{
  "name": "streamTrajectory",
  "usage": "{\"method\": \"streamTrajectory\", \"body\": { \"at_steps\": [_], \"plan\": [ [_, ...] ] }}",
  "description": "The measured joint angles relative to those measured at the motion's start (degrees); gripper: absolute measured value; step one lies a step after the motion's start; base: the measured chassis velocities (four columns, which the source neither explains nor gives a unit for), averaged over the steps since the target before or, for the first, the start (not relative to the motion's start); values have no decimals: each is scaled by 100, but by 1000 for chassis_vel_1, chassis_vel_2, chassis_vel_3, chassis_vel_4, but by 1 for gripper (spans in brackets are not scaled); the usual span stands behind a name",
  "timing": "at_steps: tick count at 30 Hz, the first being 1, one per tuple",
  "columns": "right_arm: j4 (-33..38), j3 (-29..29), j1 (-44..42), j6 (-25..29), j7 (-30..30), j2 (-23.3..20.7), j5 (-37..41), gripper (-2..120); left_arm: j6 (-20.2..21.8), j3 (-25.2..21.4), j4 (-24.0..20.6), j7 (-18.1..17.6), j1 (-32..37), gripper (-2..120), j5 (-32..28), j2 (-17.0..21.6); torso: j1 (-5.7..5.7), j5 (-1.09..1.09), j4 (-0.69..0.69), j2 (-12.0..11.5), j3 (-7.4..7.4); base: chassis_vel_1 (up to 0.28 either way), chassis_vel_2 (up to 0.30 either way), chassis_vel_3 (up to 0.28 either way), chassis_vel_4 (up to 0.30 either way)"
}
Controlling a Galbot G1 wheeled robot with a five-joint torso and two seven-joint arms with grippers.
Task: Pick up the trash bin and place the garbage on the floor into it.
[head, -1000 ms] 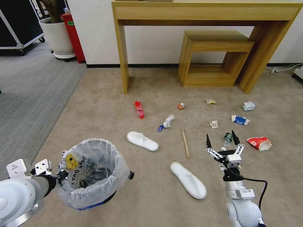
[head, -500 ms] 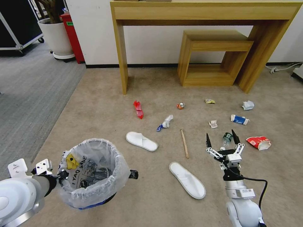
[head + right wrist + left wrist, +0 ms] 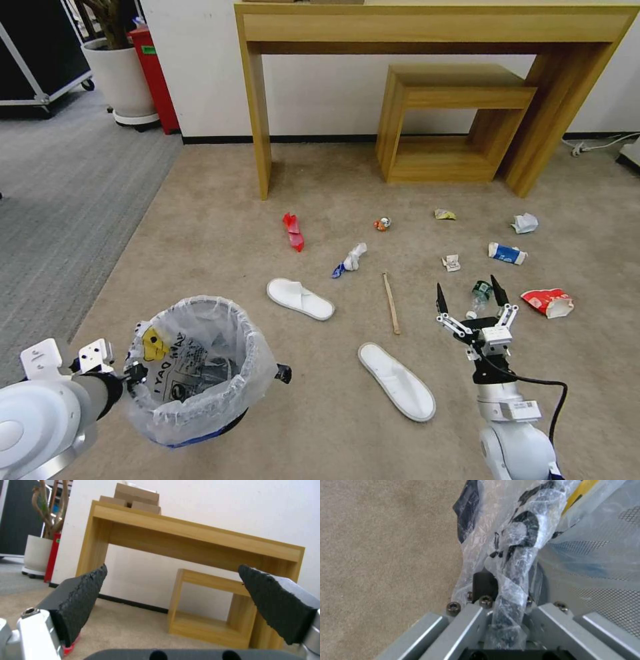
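Left gripper (image 3: 130, 371) jaws clenched on the bagged rim of the trash bin (image 3: 200, 370), bin held off the floor (image 3: 200, 220). Right gripper (image 3: 469, 300) jaws released, spread wide, nothing between them; clear bottle (image 3: 480, 293) lies just beyond the tips, red wrapper (image 3: 548, 302) off to their right, slipper (image 3: 397, 381) to their near left.

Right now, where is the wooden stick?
In the head view the wooden stick lies on the beige carpet at centre, right of one white slipper and just behind the other.
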Motion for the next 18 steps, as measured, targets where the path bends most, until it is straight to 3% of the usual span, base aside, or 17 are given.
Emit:
{"method": "streamTrajectory", "body": {
  "at_steps": [18],
  "plan": [
    [-42,-3,-14,25,-40,13,9,100,-14,80,-13,67,13,0,151,-79,0,-1,0,0,1,-72,69,75,-65]
  ]
}}
